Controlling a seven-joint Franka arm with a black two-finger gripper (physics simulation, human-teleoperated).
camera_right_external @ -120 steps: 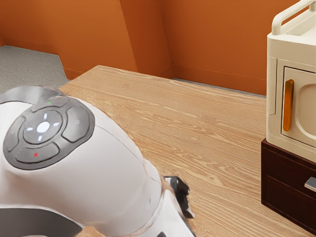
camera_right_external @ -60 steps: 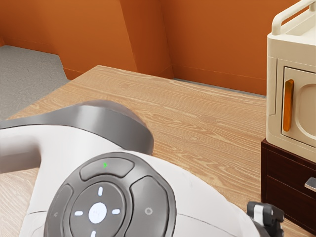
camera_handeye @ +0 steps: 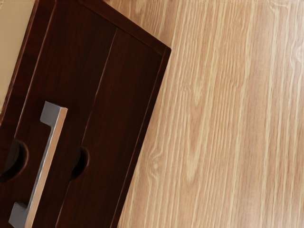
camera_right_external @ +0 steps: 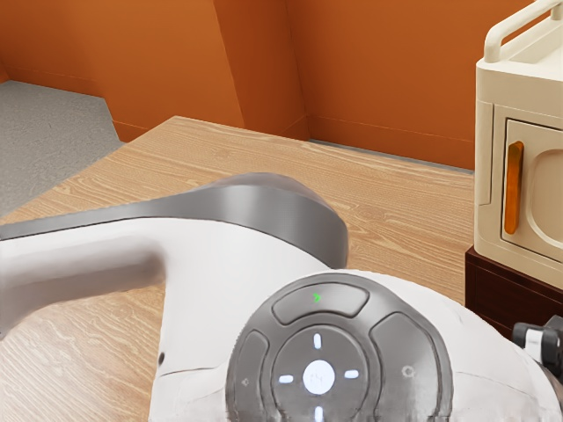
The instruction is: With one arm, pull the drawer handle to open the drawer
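"Handle, silver squared metal bar (camera_handeye: 47, 164): location?"

"On the dark brown wooden drawer front (camera_handeye: 71, 71), upper one, looks shut. Clock flat on that front: 12 toward the cream boxy cabinet (camera_handeye: 12, 47), 6 toward the pale wood-grain tabletop (camera_handeye: 213, 118)."

"Long axis?"

"Runs 3 to 9, parallel to the drawer seams."

"And from the jaws?"

"Black gripper (camera_right_external: 538, 341) is at about 4 o'clock from the exterior view's centre, overlapping the dark wooden chest (camera_right_external: 497, 290). Gap in depth unclear. Hand's aim falls near the chest's bottom edge, so I'd judge the bar lies toward 11 o'clock of that aim."

"Jaws wide or narrow?"

"Can't tell, arm and framing hide it. No contact with the bar seen in the wrist view."

"Which arm?"

"Only one, white and grey (camera_right_external: 202, 264)."

"Next move needs?"

"Shift toward 11, turn so the jaws straddle the bar at 12 and 6, close, pull straight out from the front. Risk: coming in too near 6 and meeting bare wood under the bar."
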